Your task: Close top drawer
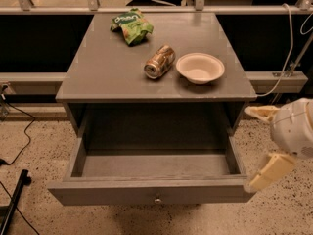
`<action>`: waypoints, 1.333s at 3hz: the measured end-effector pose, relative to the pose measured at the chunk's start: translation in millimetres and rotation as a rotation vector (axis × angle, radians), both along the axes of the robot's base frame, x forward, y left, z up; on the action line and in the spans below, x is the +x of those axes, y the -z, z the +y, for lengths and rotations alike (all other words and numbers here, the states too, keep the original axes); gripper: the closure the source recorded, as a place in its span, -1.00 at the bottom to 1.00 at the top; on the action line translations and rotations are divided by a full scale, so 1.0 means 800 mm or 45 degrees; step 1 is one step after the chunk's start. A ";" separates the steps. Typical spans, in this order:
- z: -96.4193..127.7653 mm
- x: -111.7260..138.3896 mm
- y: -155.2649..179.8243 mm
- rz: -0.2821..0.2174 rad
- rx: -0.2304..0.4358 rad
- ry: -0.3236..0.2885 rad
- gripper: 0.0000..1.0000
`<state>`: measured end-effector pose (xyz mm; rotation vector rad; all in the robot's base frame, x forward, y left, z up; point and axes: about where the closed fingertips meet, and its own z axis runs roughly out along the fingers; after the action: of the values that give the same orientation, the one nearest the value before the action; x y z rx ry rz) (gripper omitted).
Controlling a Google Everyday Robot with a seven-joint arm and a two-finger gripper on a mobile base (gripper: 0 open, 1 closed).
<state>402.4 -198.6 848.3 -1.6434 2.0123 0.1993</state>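
Grey top drawer (151,192) stands pulled far out of the cabinet, its front right corner just beside the gripper (250,148), whose cream fingers (268,171) are spread wide. On the cabinet top (98,77), clear of the drawer, a green bag (132,26) lies near the back edge, with a can (159,61) and white bowl (200,67) toward the right. Speckled floor (44,146) lies open along the drawer's left side and front edge.

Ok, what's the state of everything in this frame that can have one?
top drawer: pulled out, empty inside.
can: lying on its side.
bowl: upright, empty.
snack bag: crumpled, lying flat.
claw: open, holding nothing, beside the drawer's right front corner.
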 end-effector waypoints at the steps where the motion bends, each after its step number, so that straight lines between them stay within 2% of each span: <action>1: 0.001 0.003 0.005 -0.099 0.049 -0.025 -1.00; 2: 0.002 0.003 0.005 -0.100 0.049 -0.028 -1.00; 3: 0.011 -0.008 0.028 -0.116 0.060 -0.089 -1.00; 4: 0.027 -0.034 0.081 -0.132 0.095 -0.203 -0.70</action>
<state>375.1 -176.9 783.8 -1.7311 1.7777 0.2381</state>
